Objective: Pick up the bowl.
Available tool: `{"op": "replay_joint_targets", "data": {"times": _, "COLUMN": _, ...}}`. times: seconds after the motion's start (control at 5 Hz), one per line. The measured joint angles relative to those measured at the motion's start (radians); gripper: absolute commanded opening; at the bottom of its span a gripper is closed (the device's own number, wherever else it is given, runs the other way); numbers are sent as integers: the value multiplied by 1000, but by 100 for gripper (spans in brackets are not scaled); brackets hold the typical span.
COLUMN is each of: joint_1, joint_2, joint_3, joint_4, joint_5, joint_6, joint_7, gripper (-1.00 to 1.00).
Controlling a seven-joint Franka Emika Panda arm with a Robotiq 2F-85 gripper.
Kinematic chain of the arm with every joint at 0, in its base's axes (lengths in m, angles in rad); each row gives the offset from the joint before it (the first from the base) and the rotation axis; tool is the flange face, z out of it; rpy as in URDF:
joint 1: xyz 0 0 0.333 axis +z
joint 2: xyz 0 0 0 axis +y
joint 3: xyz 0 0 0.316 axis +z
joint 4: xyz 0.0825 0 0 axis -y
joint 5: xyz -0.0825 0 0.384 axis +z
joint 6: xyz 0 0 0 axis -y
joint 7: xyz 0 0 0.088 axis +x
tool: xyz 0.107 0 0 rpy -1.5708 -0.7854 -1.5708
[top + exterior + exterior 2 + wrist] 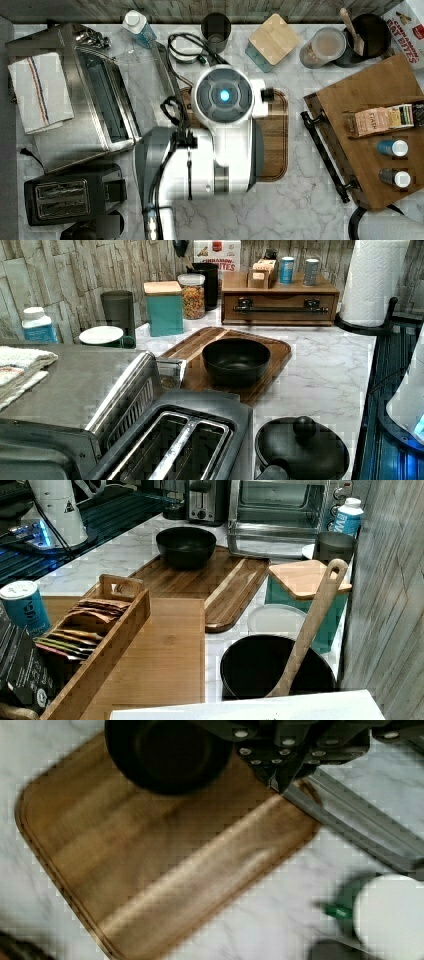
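The black bowl (236, 360) stands upright on the wooden cutting board (272, 352), toward the board's end nearest the toaster oven; it has nothing in it (186, 545). In the top view my arm's wrist (224, 95) hangs over that board (276, 140) and covers the spot where the bowl stands. In the wrist view the bowl (167, 755) lies below and to one side of my gripper (290, 765), clearly apart from it. The gripper is well above the board.
A toaster oven (95, 95) and a toaster (70, 192) flank the board in the top view's left. A dark cup (216, 27), teal box (272, 40), jar (325, 47) and pot with wooden utensil (365, 32) line the back. A wooden tray (375, 135) stands on the top view's right.
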Motion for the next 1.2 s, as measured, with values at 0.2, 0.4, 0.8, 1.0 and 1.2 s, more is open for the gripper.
{"op": "replay_joint_targets", "data": {"times": 0.2, "joint_1": -11, "joint_2": -128, "joint_3": -1, "joint_4": -175, "joint_5": 0, "joint_6": -2, "joint_7": 127, "gripper": 100}}
{"op": "replay_joint_targets", "data": {"times": 0.4, "joint_1": -13, "joint_2": -227, "joint_3": -14, "joint_4": -294, "joint_5": 0, "joint_6": -19, "joint_7": 134, "gripper": 100}}
{"op": "replay_joint_targets", "data": {"times": 0.8, "joint_1": -13, "joint_2": -280, "joint_3": -27, "joint_4": -399, "joint_5": 0, "joint_6": 90, "joint_7": 126, "gripper": 100}}
{"op": "replay_joint_targets", "data": {"times": 1.0, "joint_1": -14, "joint_2": -294, "joint_3": -28, "joint_4": -454, "joint_5": 0, "joint_6": 125, "joint_7": 126, "gripper": 100}}
{"op": "replay_joint_targets", "data": {"times": 1.2, "joint_1": -15, "joint_2": -317, "joint_3": -33, "joint_4": -526, "joint_5": 0, "joint_6": 107, "joint_7": 126, "gripper": 100}}
